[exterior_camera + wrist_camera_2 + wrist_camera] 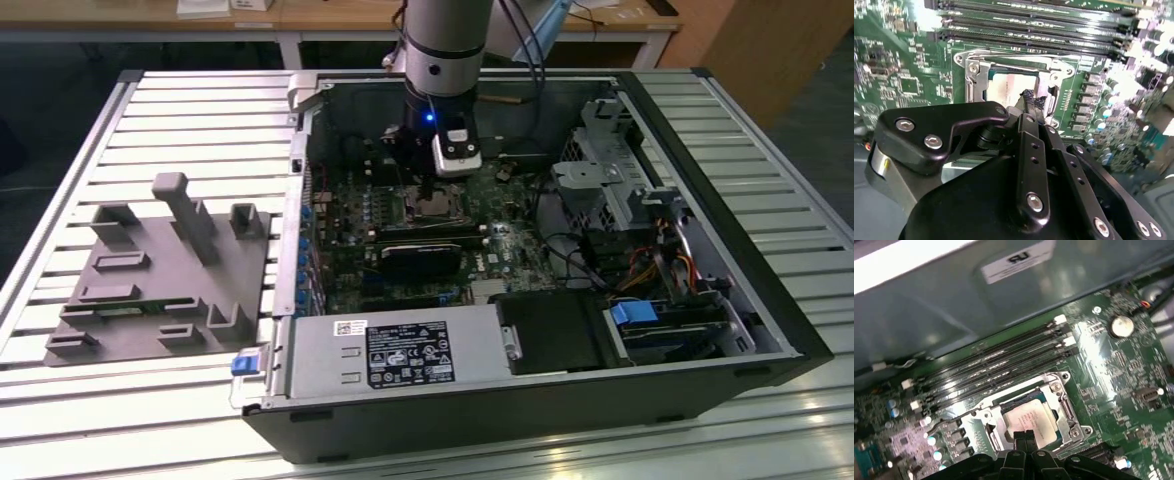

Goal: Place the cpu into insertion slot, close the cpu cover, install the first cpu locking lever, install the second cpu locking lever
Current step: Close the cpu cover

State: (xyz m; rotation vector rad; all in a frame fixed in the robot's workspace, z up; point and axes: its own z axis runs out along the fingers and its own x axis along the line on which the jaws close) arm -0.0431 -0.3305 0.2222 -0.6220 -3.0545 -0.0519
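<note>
In the exterior view my gripper (451, 178) reaches down into the open computer case, right over the insertion slot (430, 206) on the green motherboard. Both wrist views show the cpu (1030, 419) (1003, 89), pale silver, lying inside the slot. The cpu cover (1065, 407) (977, 75), a silvery frame, surrounds it; I cannot tell whether it lies fully flat. My black fingertips (1025, 436) are pressed together with nothing between them, at the edge of the chip's top. In the second wrist view my gripper (1032, 103) hides one side of the slot.
Long black memory slots (994, 365) (1029, 30) run right beside the socket. A black heatsink block (420, 262) sits just in front of it. The case walls, drive cage (627, 175) and power supply (387, 355) hem in the board. A grey fixture (160, 275) lies outside, at the exterior view's left.
</note>
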